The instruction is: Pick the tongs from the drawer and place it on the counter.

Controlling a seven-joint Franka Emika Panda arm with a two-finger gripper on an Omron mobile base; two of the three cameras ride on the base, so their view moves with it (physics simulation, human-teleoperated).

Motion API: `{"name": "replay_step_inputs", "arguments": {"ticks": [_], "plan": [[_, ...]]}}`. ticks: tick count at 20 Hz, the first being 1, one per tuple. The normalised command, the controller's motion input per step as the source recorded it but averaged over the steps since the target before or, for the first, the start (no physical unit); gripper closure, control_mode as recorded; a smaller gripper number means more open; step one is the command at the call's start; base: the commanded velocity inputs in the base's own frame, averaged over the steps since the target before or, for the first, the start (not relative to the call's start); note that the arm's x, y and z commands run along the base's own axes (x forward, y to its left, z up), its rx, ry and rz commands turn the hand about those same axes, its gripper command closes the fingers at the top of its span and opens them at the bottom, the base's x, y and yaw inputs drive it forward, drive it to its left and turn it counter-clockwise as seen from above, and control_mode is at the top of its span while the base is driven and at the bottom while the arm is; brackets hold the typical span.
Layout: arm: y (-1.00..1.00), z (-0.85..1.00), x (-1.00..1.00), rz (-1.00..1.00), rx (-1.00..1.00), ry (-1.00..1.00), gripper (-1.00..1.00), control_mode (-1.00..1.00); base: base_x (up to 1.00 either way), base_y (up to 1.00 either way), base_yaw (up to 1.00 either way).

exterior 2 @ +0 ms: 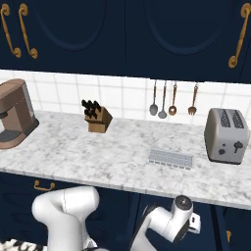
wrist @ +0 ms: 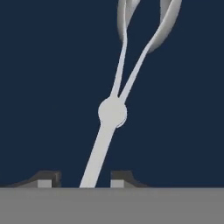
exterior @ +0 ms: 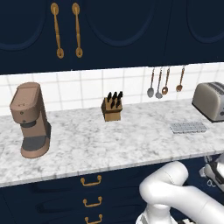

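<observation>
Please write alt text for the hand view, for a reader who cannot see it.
Slim silver tongs lie on a flat dark navy surface, the handle running down between the two dark fingertips of the gripper. Past a round pivot, two thin arms fork toward the top edge. The fingertips stand apart on either side of the handle, not touching it.

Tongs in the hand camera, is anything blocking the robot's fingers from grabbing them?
No, nothing visible is in the way. In the hand view the tongs lie on a plain dark blue surface, and their handle runs straight down into the gap of the gripper, whose fingertips stand apart on either side.
</observation>
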Motion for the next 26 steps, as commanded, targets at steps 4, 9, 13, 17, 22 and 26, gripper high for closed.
{"name": "replay_step_inputs", "arguments": {"ticks": [4,9,13,17,22,26], "plan": [[-0.17,-0.21,-0.62,-0.26,0.0,0.14,1.0,-1.0,0.0,0.0,0.0],[0.0,0.0,-0.39,-0.39,0.0,0.17,1.0,-1.0,0.0,0.0,0.0],[-0.02,0.44,-0.12,-0.49,0.03,0.1,1.0,-1.0,0.0,0.0,0.0],[-0.02,0.94,-0.01,-0.41,0.04,0.0,1.0,-1.0,0.0,0.0,0.0],[-0.08,0.9,-0.23,-0.35,0.02,-0.01,1.0,-1.0,0.0,0.0,0.0],[0.0,1.0,-0.23,-0.25,0.0,-0.17,1.0,-1.0,0.0,0.0,0.0]]}}
